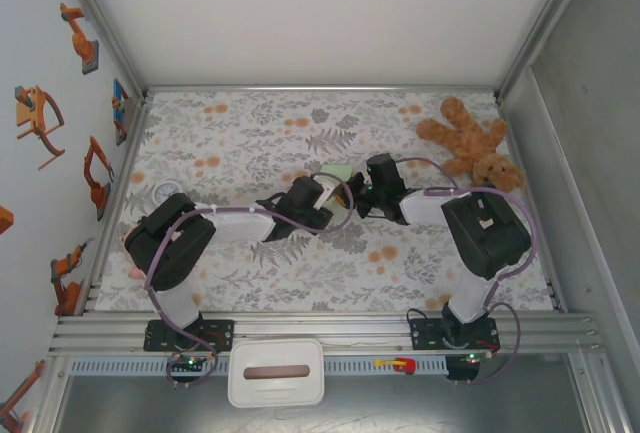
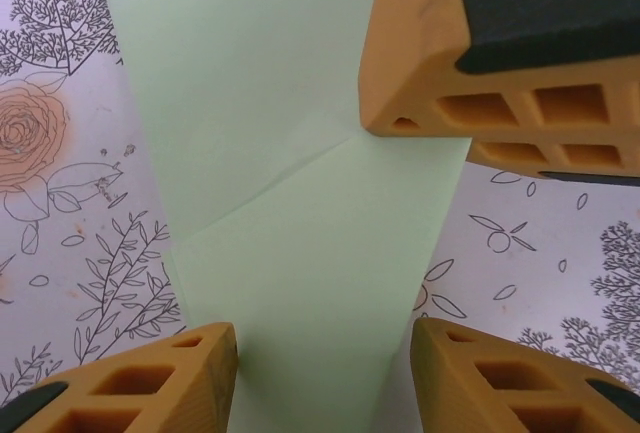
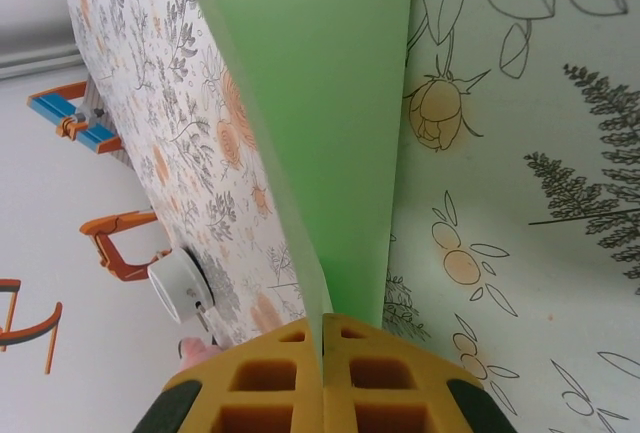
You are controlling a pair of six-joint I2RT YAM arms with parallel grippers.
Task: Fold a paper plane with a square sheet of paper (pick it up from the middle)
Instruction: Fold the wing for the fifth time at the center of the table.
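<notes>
Right claw point(image 3: 323, 325) clenched on one edge of the mint-green paper point(image 3: 330, 103). Left claw point(image 2: 322, 341) released, its fingers set apart on either side of the same creased sheet. Paper sits mid-desk point(image 3: 520, 253), between my two claws, diagonal crease showing.

**Mint-green paper plane, part-folded, held on edge**

The paper plane point(image 1: 337, 170) shows in the overhead view as a small pale green patch at mid-frame. From the left wrist point(image 2: 290, 253) it is a long, narrow band running top to bottom, plain and unprinted, with one slanted crease rising from its left edge towards the right. From the right wrist point(image 3: 330, 103) it stands on edge as a tapering green blade, its lower end pinched in the right gripper point(image 3: 323, 328) at bottom centre.
</notes>
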